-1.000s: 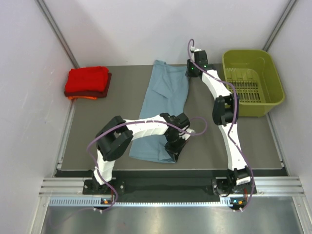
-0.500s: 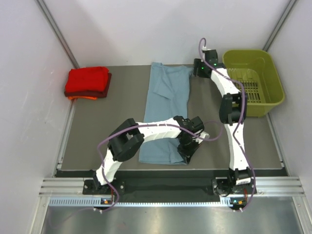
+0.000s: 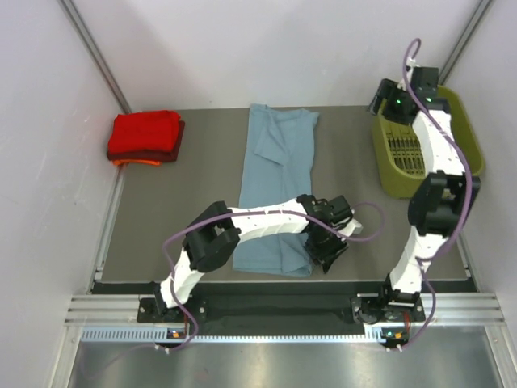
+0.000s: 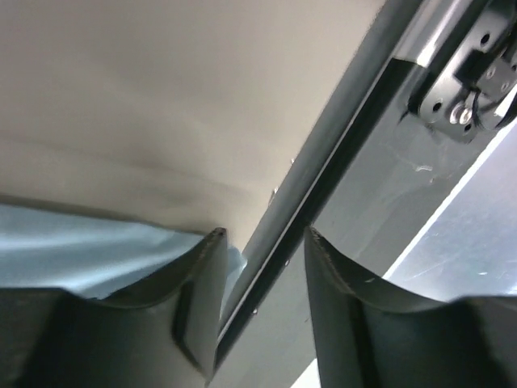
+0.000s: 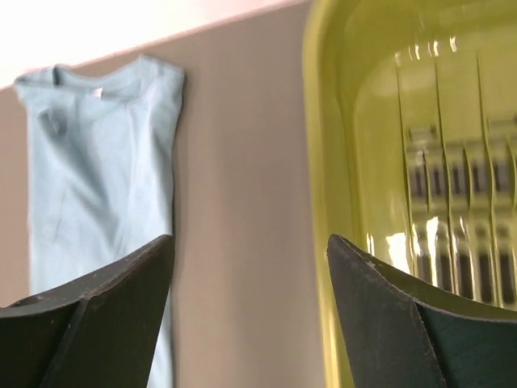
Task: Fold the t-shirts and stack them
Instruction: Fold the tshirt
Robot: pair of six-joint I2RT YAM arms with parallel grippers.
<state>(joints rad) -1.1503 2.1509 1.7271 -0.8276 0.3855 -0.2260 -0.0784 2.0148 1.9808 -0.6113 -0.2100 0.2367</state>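
Far left, at the table's back corner: folded stack, bright red on top, dark red under it, an orange edge showing at the bottom. Toward the middle: grey-blue shirt laid flat as a long narrow strip, collar at the far edge, hem near the front edge, well apart from the stack. At the shirt's near right corner: left gripper, low over the table's front edge, fingers parted with only table and frame showing in the gap, gripping nothing; shirt edge just beside one finger, impossible to tell whether touching. Farther right, at the back: right gripper raised above the basket's back left corner, fingers spread wide, nothing between them, clear of the shirt. From the right wrist view: shirt collar and upper half off to the left, bare table between shirt and basket, slotted basket floor to the right.
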